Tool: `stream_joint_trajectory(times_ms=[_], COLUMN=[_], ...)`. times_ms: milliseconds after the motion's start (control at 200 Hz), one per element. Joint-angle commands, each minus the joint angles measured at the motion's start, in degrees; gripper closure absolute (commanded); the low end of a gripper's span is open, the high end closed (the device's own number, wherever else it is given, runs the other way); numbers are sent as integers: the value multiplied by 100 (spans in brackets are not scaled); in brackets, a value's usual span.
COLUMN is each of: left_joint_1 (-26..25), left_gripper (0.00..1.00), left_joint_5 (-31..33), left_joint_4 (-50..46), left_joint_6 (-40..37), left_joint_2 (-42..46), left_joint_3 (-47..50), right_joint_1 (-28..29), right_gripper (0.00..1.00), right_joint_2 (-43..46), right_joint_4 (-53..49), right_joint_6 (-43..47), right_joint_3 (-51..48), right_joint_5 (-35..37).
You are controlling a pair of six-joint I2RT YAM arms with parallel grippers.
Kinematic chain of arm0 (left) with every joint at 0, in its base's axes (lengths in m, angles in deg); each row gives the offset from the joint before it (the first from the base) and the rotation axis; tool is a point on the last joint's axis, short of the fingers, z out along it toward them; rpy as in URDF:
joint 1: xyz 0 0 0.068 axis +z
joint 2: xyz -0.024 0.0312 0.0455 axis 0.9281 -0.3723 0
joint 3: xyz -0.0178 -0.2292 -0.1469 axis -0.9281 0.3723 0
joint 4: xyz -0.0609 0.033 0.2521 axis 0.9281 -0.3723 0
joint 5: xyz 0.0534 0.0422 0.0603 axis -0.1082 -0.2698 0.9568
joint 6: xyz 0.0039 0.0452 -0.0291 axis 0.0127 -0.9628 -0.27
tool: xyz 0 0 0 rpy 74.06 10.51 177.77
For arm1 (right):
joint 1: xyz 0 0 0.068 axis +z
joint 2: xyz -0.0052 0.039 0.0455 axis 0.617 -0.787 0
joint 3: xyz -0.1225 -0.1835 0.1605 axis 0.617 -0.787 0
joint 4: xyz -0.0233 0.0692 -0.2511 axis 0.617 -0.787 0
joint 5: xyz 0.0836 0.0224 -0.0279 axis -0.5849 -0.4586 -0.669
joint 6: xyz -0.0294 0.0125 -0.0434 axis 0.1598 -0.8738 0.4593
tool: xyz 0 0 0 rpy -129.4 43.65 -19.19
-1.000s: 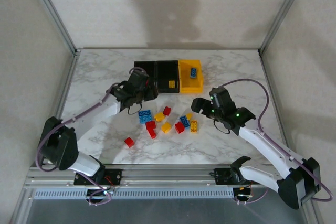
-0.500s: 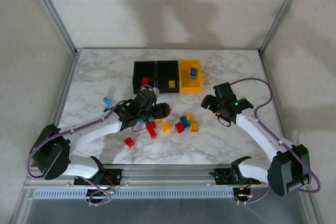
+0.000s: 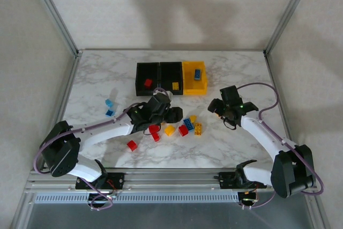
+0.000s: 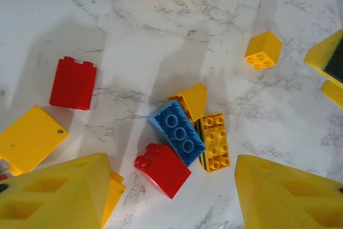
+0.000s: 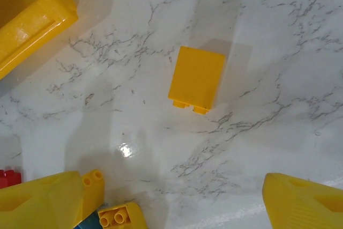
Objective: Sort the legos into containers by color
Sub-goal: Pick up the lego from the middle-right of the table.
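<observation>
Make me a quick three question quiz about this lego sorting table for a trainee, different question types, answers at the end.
1. Multiple choice: what colour is the lego inside the yellow-orange bin? A red, B blue, C yellow.
2. True or false: the right hand is gripping the yellow brick.
3. Which bin holds the red lego?

Key
1. B.
2. False: the brick lies on the table, ahead of the open hand and apart from it.
3. The left black bin.
</observation>
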Motion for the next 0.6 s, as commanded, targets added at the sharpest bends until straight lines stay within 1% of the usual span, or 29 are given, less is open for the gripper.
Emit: stream_joint_trajectory(times_ms=[0, 125, 215, 335, 426, 596], left_joint_1=[-47, -47, -47, -49, -53, -56], left_gripper=[36, 35, 35, 35, 35, 35], left_joint_5=[336, 523, 499, 456, 451, 454], left_joint_4=[-254, -435, -459, -411, -371, -351], left_joint_6=[168, 248, 268, 268, 286, 303], left_joint_2=[45, 81, 62, 46, 69, 53], left_joint_3=[8, 54, 62, 71, 76, 106], right_joint_1=[-11, -18, -17, -102, -259, -420], right_gripper=[14, 14, 13, 13, 14, 23], right_joint_2=[-5, -37, -209, -630, -984, -1618], right_joint_4=[188, 202, 181, 178, 318, 522], right_joint_6=[9, 25, 43, 40, 60, 56], right_joint_3=[-114, -143, -68, 50, 109, 346], right_joint_5=[-153, -79, 47, 273, 292, 308])
